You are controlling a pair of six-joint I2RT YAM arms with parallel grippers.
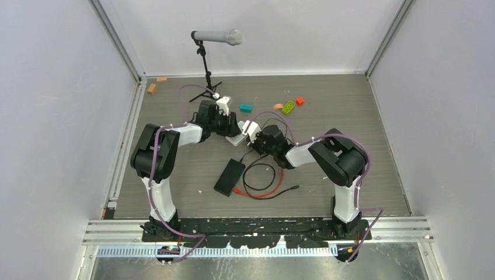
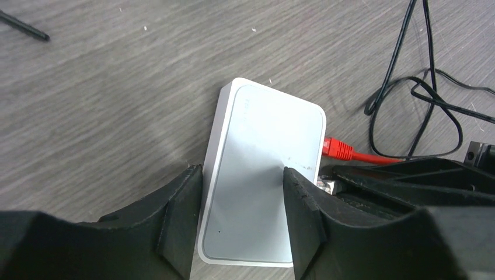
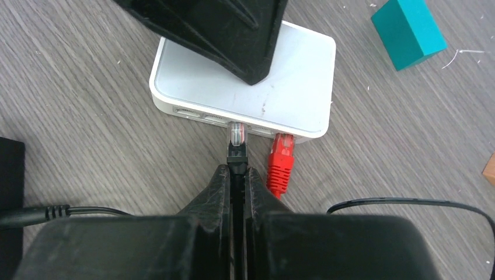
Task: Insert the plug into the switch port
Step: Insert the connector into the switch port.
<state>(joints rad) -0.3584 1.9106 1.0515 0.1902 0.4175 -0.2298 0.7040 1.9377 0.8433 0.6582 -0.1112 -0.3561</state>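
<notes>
Nearly done; right claw (image 3: 235, 170) pinched the plug (image 3: 235, 137), tip at the switch (image 3: 292, 76) port (image 3: 235, 124), seemingly not seated; left claw (image 2: 242, 189) stood spread over the switch.

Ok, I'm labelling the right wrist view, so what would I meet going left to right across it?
Black box → clear plug → red plug → teal block → brown block.
</notes>
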